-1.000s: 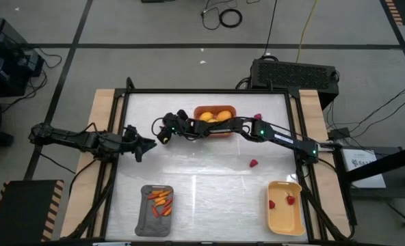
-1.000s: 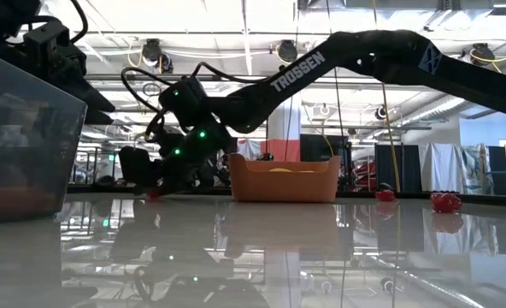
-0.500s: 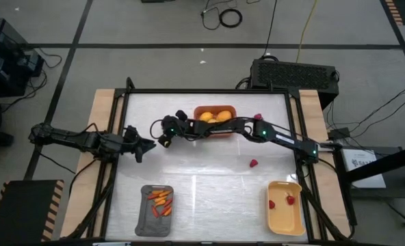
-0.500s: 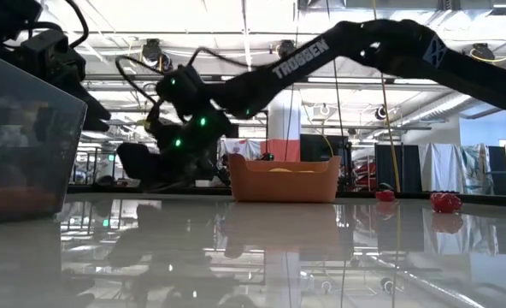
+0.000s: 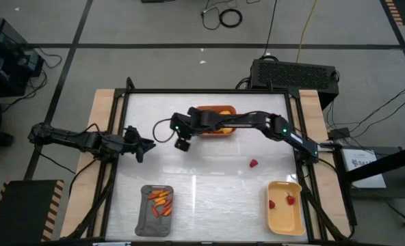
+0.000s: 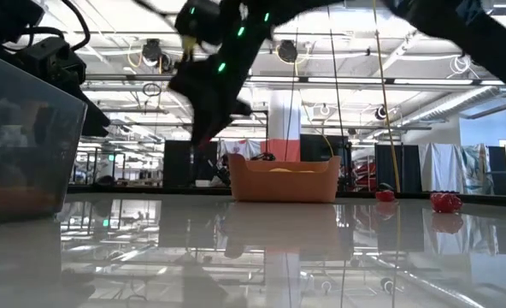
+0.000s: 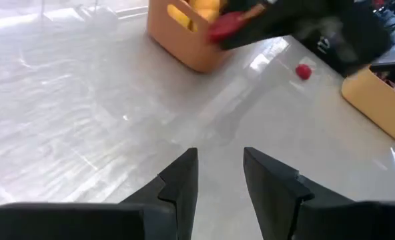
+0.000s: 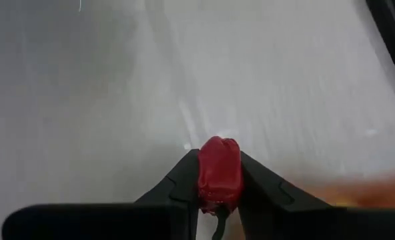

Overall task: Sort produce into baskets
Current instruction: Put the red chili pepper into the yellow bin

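Right gripper [image 8: 219, 179] clamped on red berry [image 8: 219, 175], lifted just beside orange-brown basket [image 5: 215, 131]. Pale yellow basket [image 5: 285, 207], already holding berries, lies well apart, toward right arm's base. Left gripper [image 7: 220, 175] parted, empty, farther away.

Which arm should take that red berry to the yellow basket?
Right: the right gripper already grips the red berry. The left gripper waits open and empty at the table's left, farther from the yellow basket.
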### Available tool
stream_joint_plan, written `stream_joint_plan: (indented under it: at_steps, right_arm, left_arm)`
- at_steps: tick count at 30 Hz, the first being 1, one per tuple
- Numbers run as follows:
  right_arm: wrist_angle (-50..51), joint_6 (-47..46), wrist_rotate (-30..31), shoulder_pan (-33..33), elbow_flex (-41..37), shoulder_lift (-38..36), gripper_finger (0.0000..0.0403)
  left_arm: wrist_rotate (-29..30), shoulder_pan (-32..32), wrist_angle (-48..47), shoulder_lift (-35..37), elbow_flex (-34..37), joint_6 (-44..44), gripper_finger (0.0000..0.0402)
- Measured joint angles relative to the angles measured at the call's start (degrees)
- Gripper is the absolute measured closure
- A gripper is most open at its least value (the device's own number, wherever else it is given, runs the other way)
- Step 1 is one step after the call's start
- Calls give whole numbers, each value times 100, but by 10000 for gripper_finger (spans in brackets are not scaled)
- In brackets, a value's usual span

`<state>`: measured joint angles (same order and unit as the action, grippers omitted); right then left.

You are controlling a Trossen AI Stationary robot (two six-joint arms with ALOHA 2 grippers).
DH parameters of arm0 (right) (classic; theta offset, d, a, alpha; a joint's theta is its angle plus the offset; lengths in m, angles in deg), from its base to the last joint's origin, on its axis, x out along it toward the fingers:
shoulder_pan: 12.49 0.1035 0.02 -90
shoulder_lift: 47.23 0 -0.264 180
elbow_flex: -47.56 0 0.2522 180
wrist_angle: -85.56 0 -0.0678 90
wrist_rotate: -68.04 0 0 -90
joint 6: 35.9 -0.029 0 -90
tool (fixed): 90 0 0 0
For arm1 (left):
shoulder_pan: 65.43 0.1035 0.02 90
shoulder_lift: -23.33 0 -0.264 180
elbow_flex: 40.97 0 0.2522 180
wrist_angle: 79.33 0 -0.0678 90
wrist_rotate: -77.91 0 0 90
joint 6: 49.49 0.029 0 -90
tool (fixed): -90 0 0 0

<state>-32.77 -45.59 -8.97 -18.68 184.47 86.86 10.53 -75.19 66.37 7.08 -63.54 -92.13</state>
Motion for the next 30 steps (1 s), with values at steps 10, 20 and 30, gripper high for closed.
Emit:
stream_joint_plan:
  at_steps: [10,20,30]
  right_arm:
    - [2039,-615,9,556,0,-842,333]
    - [4256,-2018,165,1700,-26,-971,333]
    - [4200,-3612,-108,3061,-1276,-1805,332]
  left_arm:
    - [420,0,162,-65,270,8,275]
    - [206,0,2498,-375,279,1741,275]
    - [-360,20,5375,-2123,278,3429,275]
